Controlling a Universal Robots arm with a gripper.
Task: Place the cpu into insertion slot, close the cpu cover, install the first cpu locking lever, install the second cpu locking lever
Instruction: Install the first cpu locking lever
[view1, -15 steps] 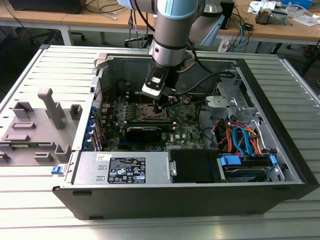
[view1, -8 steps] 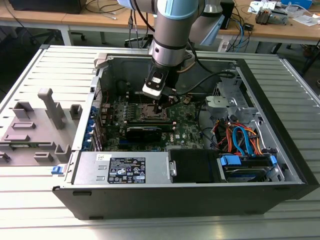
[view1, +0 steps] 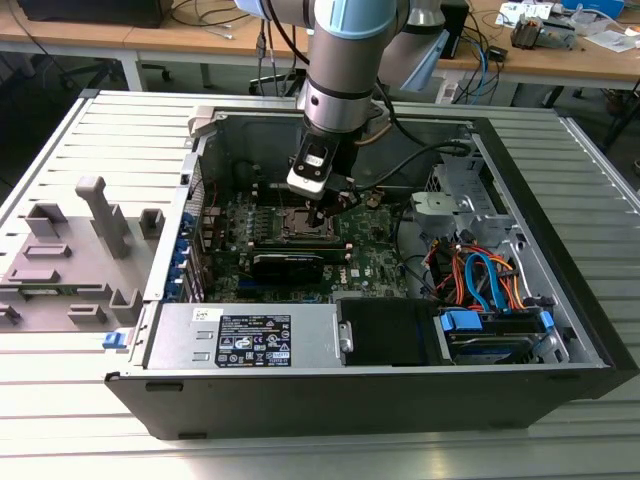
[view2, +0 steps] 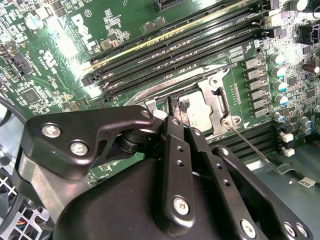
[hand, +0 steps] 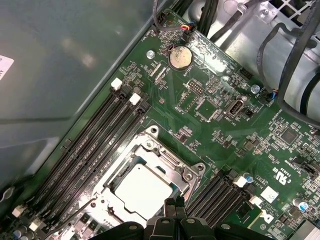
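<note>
The cpu (hand: 140, 190) lies flat in the insertion slot (view1: 300, 226), its silvery top showing through the window of the cpu cover (hand: 155, 150). The cover (view2: 216, 97) rests down over the chip (view2: 197, 114). My gripper (hand: 175, 202) is shut, its tips together right at one edge of the chip. In the second wrist view the gripper (view2: 176, 111) meets the socket's edge and hides part of it. A thin metal locking lever (view2: 250, 139) runs out from the socket's corner along the board. In the exterior view the gripper (view1: 322, 212) hangs inside the open computer case above the socket.
Long black memory slots (hand: 95, 140) flank the socket on both sides. A coin battery (hand: 180, 57) sits further off on the green board. Orange and blue cables (view1: 480, 275) and a drive bay fill the case toward the exterior view's right. A grey fixture (view1: 70, 250) stands on the table outside.
</note>
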